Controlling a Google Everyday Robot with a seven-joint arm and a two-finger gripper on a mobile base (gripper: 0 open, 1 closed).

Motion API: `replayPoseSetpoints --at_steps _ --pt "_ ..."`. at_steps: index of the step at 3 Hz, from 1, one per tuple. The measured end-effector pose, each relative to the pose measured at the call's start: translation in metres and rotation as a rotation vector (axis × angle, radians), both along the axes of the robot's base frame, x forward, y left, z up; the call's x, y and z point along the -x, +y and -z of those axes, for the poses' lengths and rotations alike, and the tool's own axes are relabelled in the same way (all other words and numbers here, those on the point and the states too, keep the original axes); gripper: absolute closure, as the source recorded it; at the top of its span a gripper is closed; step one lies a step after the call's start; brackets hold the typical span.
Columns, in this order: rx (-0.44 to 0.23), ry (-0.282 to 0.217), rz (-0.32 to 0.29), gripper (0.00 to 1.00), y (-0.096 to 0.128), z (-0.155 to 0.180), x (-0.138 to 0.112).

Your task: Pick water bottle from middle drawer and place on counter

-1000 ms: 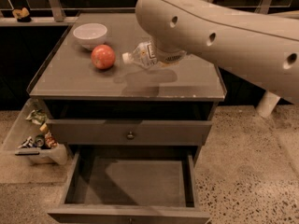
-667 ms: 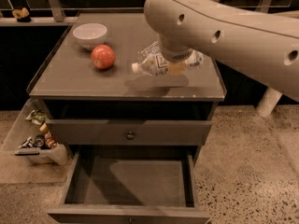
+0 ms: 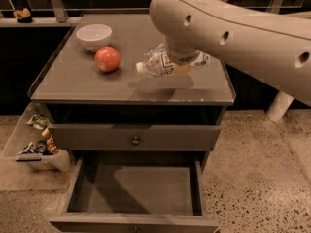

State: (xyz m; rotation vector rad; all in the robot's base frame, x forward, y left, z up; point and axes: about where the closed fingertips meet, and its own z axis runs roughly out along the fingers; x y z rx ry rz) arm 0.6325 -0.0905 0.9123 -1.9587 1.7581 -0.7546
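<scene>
The water bottle (image 3: pixel 158 65), clear plastic with a white cap pointing left, lies on its side in the air just above the counter (image 3: pixel 87 84), casting a shadow under it. My gripper (image 3: pixel 181 67) is at the bottle's right half, mostly hidden under my large pale arm (image 3: pixel 233 30), and is half open and still opening. The middle drawer (image 3: pixel 141 188) is pulled open at the bottom of the view and its dark floor is bare.
A red apple (image 3: pixel 107 58) and a white bowl (image 3: pixel 94 36) sit on the counter's left back. A closed drawer with a knob (image 3: pixel 135 141) is above the open one. A clear bin of clutter (image 3: pixel 36 142) stands on the floor at left.
My arm has carried the bottle to the right and a little toward the counter's front, away from the apple. The drawer, the apple and the bowl have not moved.
</scene>
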Motion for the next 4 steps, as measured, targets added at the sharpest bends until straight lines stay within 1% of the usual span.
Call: replayPoseSetpoints --at_steps 2,3,4 --pt "0.000 0.000 0.000 0.05 0.0000 0.0000 0.0000" --pt "0.000 0.000 0.000 0.00 0.0000 0.0000 0.0000" --pt "0.000 0.000 0.000 0.00 0.0000 -0.0001 0.0000"
